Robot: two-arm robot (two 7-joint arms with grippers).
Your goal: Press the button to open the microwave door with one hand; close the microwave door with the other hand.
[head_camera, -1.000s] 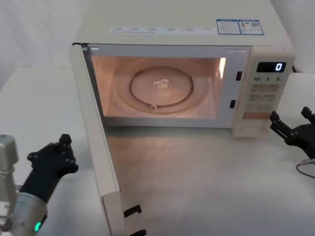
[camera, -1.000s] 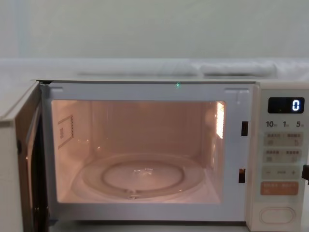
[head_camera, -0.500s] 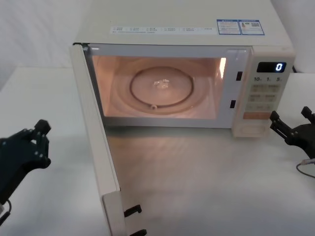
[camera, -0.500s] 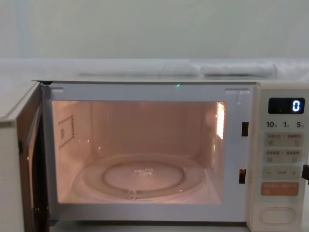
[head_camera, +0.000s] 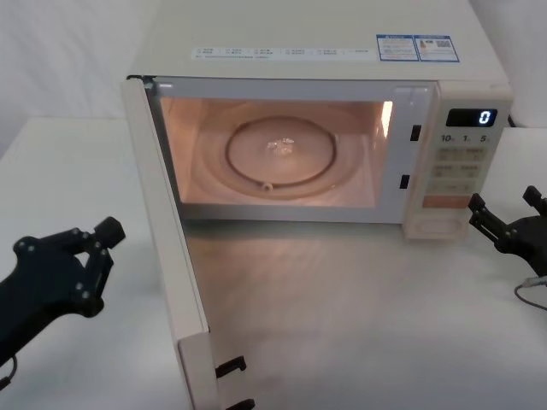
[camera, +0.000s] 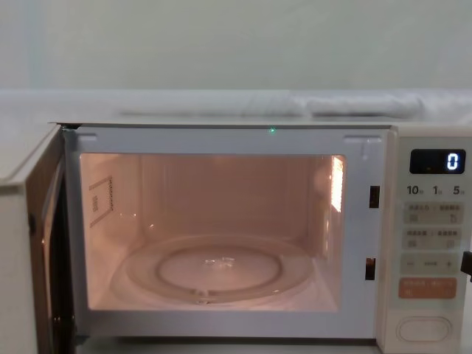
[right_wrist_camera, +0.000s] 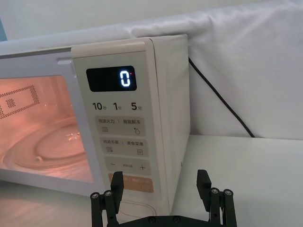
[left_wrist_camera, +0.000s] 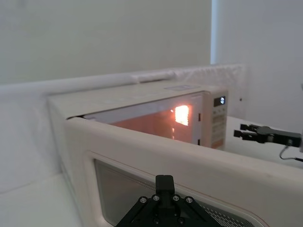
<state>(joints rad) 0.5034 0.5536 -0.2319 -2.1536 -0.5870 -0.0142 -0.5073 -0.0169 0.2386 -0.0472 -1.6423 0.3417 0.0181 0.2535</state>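
Note:
The microwave door [head_camera: 167, 248] stands wide open, hinged on the left and swung out toward me, with the cavity lit orange. Its outer face and window fill the left wrist view [left_wrist_camera: 142, 151]. My left gripper [head_camera: 108, 231] hovers shut just left of the door's outer face, a short gap away; its fingers [left_wrist_camera: 164, 180] point at the window. The button [head_camera: 436, 224] sits at the bottom of the control panel, also in the chest view [camera: 424, 329]. My right gripper [head_camera: 504, 209] is open, just right of the panel, level with the button and apart from it [right_wrist_camera: 161, 182].
A glass turntable [head_camera: 280, 154] lies inside the cavity. The microwave stands on a white table [head_camera: 359, 325] with bare room in front. A thin cable [head_camera: 528, 290] lies at the right edge, under the right gripper. White cloth covers the wall behind.
The left gripper swung away to the left, then came back right toward the door's outer face. The door and the right gripper have not moved.

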